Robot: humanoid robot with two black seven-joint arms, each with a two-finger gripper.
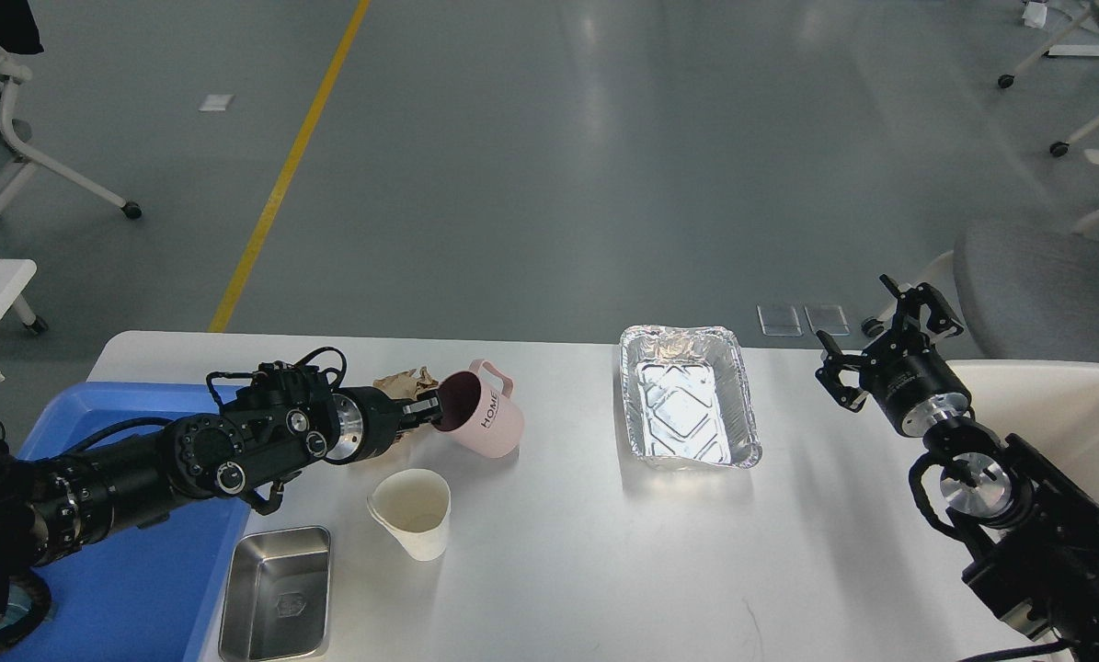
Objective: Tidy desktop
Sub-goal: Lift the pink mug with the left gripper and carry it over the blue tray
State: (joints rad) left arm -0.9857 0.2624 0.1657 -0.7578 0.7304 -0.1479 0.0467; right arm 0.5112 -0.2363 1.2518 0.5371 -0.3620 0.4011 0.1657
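- Desktop (558, 570) fills the lower half of the view, white and wide, from 7 o'clock across to 5 o'clock.
- Steel tin (278, 593) sits at 7 o'clock beside the blue tray (135, 588).
- Paper cup (413, 511) stands just beyond the tin.
- Left gripper (431, 408) at 9 o'clock is clamped on the rim of the pink mug (483, 421), which tilts toward it.
- Crumpled brown paper (404, 380) lies behind that gripper.
- Foil tray (687, 397) rests past centre.
- Right gripper (882, 338) at 3 o'clock hangs spread wide, holding nothing.
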